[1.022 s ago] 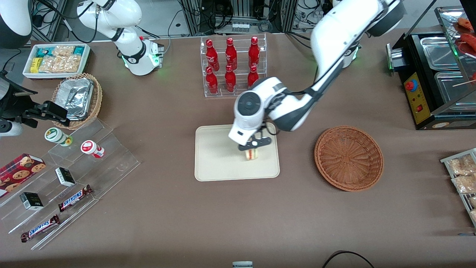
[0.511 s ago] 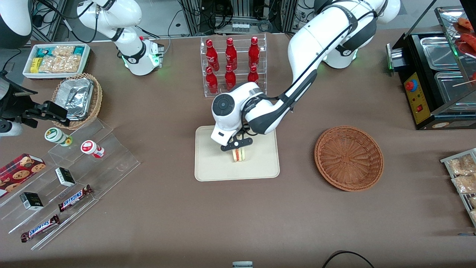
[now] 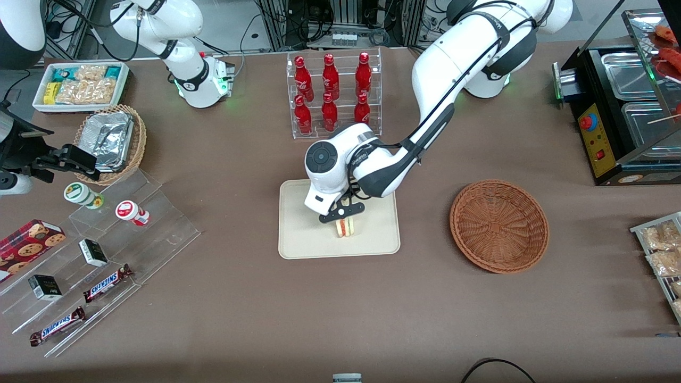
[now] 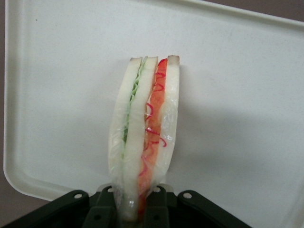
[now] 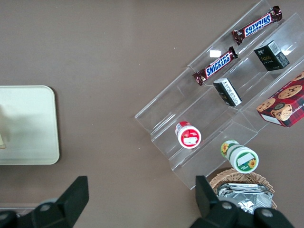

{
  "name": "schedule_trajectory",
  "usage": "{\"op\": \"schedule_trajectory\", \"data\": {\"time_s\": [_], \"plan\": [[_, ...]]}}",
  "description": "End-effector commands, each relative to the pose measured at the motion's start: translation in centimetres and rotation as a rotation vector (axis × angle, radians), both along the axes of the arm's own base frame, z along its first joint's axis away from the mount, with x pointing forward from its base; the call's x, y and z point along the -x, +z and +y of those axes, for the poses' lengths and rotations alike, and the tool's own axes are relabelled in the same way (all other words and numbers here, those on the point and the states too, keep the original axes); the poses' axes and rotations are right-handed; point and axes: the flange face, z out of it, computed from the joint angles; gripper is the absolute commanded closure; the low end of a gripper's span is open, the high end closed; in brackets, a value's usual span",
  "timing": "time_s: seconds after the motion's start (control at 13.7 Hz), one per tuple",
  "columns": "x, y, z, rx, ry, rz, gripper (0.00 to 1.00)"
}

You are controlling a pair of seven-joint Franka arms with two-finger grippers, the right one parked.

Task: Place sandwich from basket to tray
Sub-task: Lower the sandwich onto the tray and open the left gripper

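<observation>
The sandwich (image 3: 346,226), a wedge of white bread with red and green filling, is held over the middle of the cream tray (image 3: 303,234). My left gripper (image 3: 343,217) is shut on the sandwich. In the left wrist view the sandwich (image 4: 145,137) stands on edge between the black fingers (image 4: 102,209), close above the tray (image 4: 61,95). I cannot tell whether it touches the tray. The reddish-brown basket (image 3: 498,225) sits beside the tray toward the working arm's end of the table and holds nothing.
A clear rack of red bottles (image 3: 332,93) stands farther from the front camera than the tray. Clear stepped shelves with snack bars and small tubs (image 3: 101,250) lie toward the parked arm's end. A black warmer (image 3: 622,101) stands toward the working arm's end.
My gripper carried the sandwich a short way over the tray toward the parked arm's end, then shifted slightly nearer the front camera and lower. It stays shut on the sandwich.
</observation>
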Motion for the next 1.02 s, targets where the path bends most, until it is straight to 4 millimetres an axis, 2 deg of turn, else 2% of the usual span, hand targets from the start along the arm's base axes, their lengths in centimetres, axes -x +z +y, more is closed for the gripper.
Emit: {"op": "schedule_trajectory", "data": {"time_s": [0.0,0.15,0.22,0.29,0.36,0.44,0.51,0.8,0.88,0.95], "plan": [[-0.6,-0.3,-0.6,-0.003,0.008,-0.009,1.0],[-0.8,-0.4,-0.6,0.0,0.014,-0.009,1.0],[-0.7,-0.7,-0.6,0.0,0.018,-0.007,0.92],[-0.7,-0.9,-0.7,-0.001,0.02,-0.004,0.7],[-0.8,-0.8,-0.6,-0.001,0.024,-0.005,0.52],[-0.8,-0.8,-0.6,-0.001,0.024,-0.005,0.29],[-0.8,-0.8,-0.6,0.0,0.023,-0.005,0.0],[-0.9,0.3,-0.5,0.004,0.029,-0.006,0.0],[-0.9,0.9,-0.4,0.015,0.043,0.015,0.0],[-0.8,2.4,-0.5,0.033,0.054,0.032,0.0]]}}
